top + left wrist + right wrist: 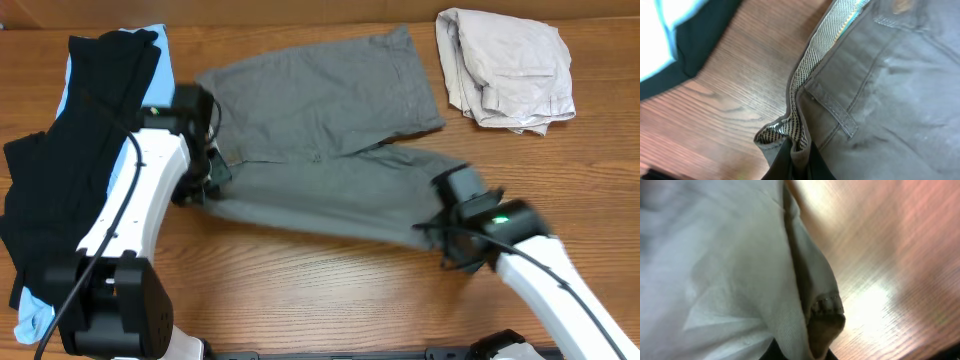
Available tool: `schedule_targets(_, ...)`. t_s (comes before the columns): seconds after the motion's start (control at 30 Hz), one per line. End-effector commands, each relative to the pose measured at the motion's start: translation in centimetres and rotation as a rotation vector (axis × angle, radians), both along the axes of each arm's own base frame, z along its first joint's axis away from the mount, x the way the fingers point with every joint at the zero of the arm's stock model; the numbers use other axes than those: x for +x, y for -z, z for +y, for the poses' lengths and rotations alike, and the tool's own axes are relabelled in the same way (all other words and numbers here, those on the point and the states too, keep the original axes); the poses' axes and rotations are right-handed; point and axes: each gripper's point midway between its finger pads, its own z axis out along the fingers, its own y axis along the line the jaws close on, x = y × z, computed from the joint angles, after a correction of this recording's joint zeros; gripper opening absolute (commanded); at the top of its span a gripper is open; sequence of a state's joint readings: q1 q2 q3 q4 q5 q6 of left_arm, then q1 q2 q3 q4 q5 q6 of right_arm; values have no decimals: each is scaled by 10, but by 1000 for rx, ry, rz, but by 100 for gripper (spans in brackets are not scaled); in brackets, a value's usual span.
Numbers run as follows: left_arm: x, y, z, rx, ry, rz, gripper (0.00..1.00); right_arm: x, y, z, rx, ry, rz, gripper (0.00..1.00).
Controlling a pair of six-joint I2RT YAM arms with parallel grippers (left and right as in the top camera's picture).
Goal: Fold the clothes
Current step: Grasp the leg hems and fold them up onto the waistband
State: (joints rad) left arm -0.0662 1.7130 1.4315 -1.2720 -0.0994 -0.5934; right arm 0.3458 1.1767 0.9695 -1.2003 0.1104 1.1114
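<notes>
Grey shorts (320, 120), spread centrally, legs seemingly splayed

Mid-brown wood-grain table (330, 290); bright glare (875, 305) on surface, rt-wrist view.

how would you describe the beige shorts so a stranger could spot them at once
On the wooden table, look past the grey shorts spread across the middle to the upper right corner of the overhead view. The beige shorts lie there in a small crumpled heap, set apart. They are the only pale cream garment; the black shorts and light-blue garment are piled at the left.
</notes>
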Motion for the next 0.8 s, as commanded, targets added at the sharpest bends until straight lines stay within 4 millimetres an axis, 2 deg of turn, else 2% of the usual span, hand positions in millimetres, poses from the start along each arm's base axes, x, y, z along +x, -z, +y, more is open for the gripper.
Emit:
schedule_targets(0.0, 14, -36, 20, 102, 43, -64, 4, 17, -60, -34, -134, -70, -153, 4)
schedule_targets(0.17, 8, -59, 20, 102, 64, -47, 4, 8, -117, -44, -138, -111, -243, 4)
schedule_targets(0.23, 1, -61, 21, 104, 80, -20, 4, 2, -126, -45, -132, -114, -254, 4)
schedule_targets(0.47, -31, -72, 25, 118, 86, 64, 4, -19, -135, -24, -29, -275, -274, 4)
schedule_targets(0.6, -48, -80, 33, 161, 85, 103, 4, -23, -134, -18, -13, -329, -266, 4)
schedule_targets(0.67, -50, -82, 35, 176, 68, 102, 4, -17, -136, -17, -23, -356, -286, 4)
schedule_targets(0.77, -48, -80, 37, 187, 37, 86, 4, 9, -142, -11, -50, -419, -355, 4)
